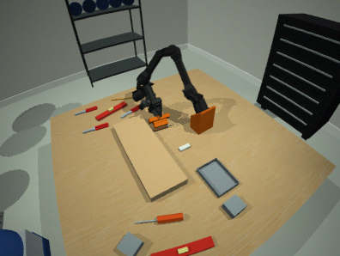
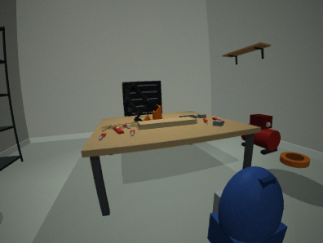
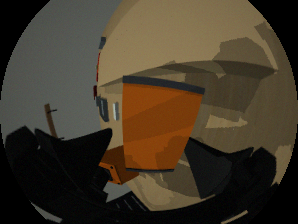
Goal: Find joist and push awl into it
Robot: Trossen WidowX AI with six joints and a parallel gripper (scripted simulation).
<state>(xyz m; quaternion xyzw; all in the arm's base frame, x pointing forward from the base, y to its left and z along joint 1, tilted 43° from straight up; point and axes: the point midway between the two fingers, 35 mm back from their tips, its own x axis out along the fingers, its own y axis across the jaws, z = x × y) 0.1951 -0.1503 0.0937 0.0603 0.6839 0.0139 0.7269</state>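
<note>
The orange stud finder (image 1: 160, 123) (image 2: 147, 117) (image 3: 159, 125) has a dark edge and sits just past the far end of the panel, low over the table; I cannot tell whether it touches the top. My gripper (image 1: 159, 115) (image 3: 148, 136) is open around it, with a gap showing beside the left finger in the wrist view. The tan floor panel (image 1: 148, 159) (image 2: 167, 123) (image 3: 165, 40) lies flat. The grey tray (image 1: 218, 177) is empty. The awl, apparently the orange-handled tool (image 1: 169, 218) (image 2: 205, 121), lies beyond the panel's near end. The joist is hidden.
A tall orange block (image 1: 203, 120) stands at the arm's base. A small white piece (image 1: 184, 147) lies between panel and tray. Grey blocks (image 1: 234, 206) (image 1: 130, 244) and a red level (image 1: 202, 245) lie near the front. Another red level (image 1: 112, 111) and red-handled tools lie at the back left.
</note>
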